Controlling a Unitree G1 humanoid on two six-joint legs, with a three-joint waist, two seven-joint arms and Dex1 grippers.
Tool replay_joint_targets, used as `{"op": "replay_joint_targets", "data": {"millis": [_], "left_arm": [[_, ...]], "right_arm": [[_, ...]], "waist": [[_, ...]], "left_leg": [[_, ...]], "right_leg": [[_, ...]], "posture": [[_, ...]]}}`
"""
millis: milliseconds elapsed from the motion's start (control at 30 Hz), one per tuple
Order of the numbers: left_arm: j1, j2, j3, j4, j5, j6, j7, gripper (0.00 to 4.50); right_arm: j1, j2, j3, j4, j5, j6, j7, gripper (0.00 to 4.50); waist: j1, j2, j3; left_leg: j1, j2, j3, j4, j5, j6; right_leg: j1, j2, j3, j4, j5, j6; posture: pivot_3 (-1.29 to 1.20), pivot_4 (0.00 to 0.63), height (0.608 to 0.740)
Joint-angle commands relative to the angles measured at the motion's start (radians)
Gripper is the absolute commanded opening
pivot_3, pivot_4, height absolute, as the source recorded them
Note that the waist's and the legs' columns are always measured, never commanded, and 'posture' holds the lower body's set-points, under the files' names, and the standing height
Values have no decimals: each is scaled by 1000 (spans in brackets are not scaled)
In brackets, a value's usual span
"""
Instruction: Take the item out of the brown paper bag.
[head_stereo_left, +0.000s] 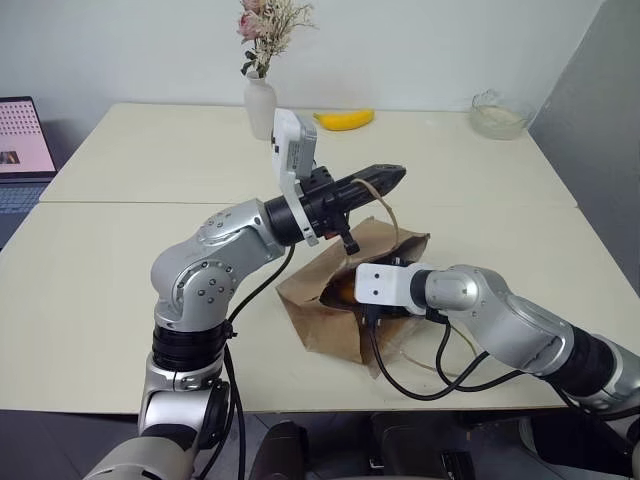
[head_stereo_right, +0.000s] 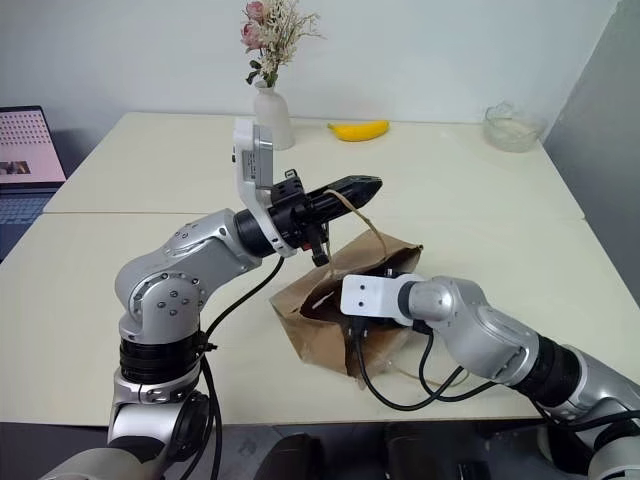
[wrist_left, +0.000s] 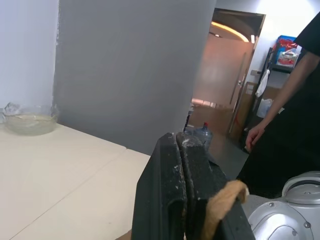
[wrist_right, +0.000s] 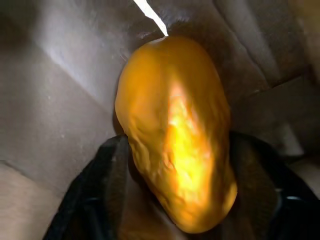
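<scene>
Cream table (head_stereo_left: 120, 250): left gripper (head_stereo_left: 385, 178), jaws clenched on the crumpled brown paper bag's (head_stereo_left: 325, 315) tan cord handle (head_stereo_left: 388, 205), should hold steady; right gripper (wrist_right: 175, 210), jaws straddling the wrinkled yellow-orange oval fruit (wrist_right: 175, 130), should close gently.

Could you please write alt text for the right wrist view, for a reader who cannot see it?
A wrinkled yellow-orange oval fruit lies inside the brown paper bag, between the two black fingers of the right gripper, one on each side. The bag's creased brown walls surround the fruit.
</scene>
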Motion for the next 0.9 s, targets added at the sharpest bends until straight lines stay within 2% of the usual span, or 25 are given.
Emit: {"op": "replay_joint_targets", "data": {"millis": [33, 200, 433, 733, 900], "left_arm": [[0, 7, -4, -19, 11, -25, -8, 0], [-6, 16, -2, -4, 29, -34, -10, 0], [-6, 14, -4, 3, 51, -41, -15, 0], [-5, 19, -8, 20, 82, -59, -11, 0], [10, 28, -5, 24, 106, -71, 1, 0]], "right_arm": [[20, -28, -127, -67, 47, -9, 70, 2627], [31, -74, -269, -100, 128, -15, 172, 2622], [29, -95, -379, -107, 203, -19, 253, 2621], [47, -143, -650, -163, 503, 62, 399, 2621], [36, -152, -874, -104, 670, 193, 363, 2620]], "waist": [[0, 0, 0], [0, 0, 0], [0, 0, 0], [1, 0, 0], [1, 0, 0]], "left_leg": [[0, 0, 0, 0, 0, 0], [0, 0, 0, 0, 0, 0], [0, 0, -1, 0, 0, 0], [0, 0, -1, 0, 0, 0], [0, 0, -1, 0, 0, 0]], "right_leg": [[0, 0, 0, 0, 0, 0], [0, 0, 0, 0, 0, 0], [0, 0, -1, 0, 0, 0], [0, 0, -1, -1, 0, 0], [1, 0, -1, 0, 0, 0]], "posture": [[0, 150, 740], [0, 150, 740], [0, 150, 740], [0, 150, 740], [0, 150, 740]]}}
